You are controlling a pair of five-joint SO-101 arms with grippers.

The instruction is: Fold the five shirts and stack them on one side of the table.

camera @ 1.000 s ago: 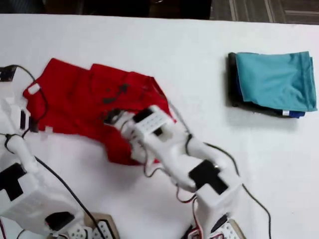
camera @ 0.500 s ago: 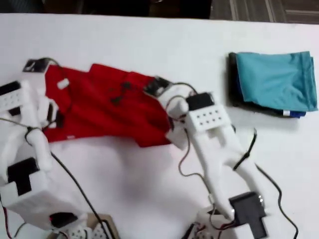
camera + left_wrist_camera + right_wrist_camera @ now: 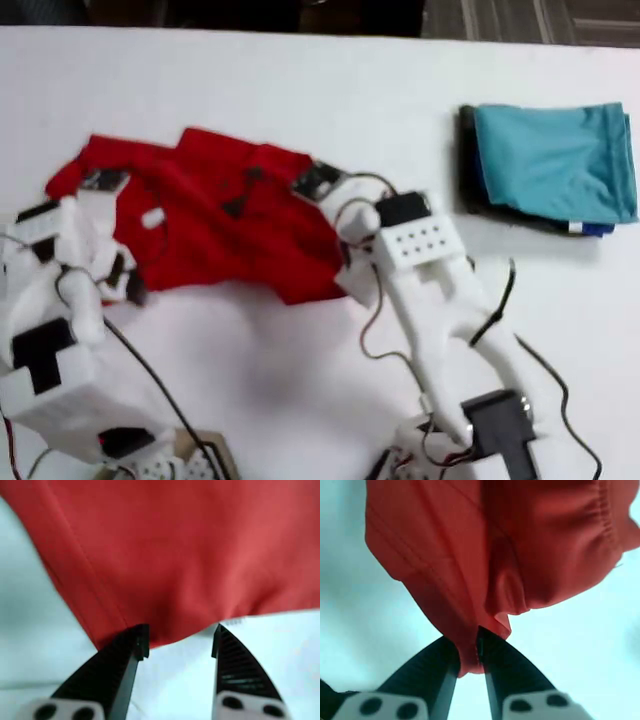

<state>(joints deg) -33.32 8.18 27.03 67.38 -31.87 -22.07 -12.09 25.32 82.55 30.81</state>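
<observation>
At table [image 3: 300, 90] centre-left: red shirt [image 3: 220, 220] lies rumpled, unfolded | right gripper [image 3: 469, 645] clamped on its hem | left gripper [image 3: 180, 639] spread apart at its edge | stack [image 3: 550, 165] of folded shirts far right; task judged partly complete.

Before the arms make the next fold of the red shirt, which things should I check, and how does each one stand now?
1. Right gripper grips the red shirt: ok, it is shut on a pinch of cloth.
2. Left gripper grips the shirt: not ok, it is open, with the hem at its fingertips.
3. Shirt lies flat on the table: not ok, it is wrinkled and bunched near the right gripper.
4. Stack of folded shirts is apart from both arms: ok.
5. Number of shirts in the stack: cannot tell; teal on top, blue and dark edges beneath.
</observation>
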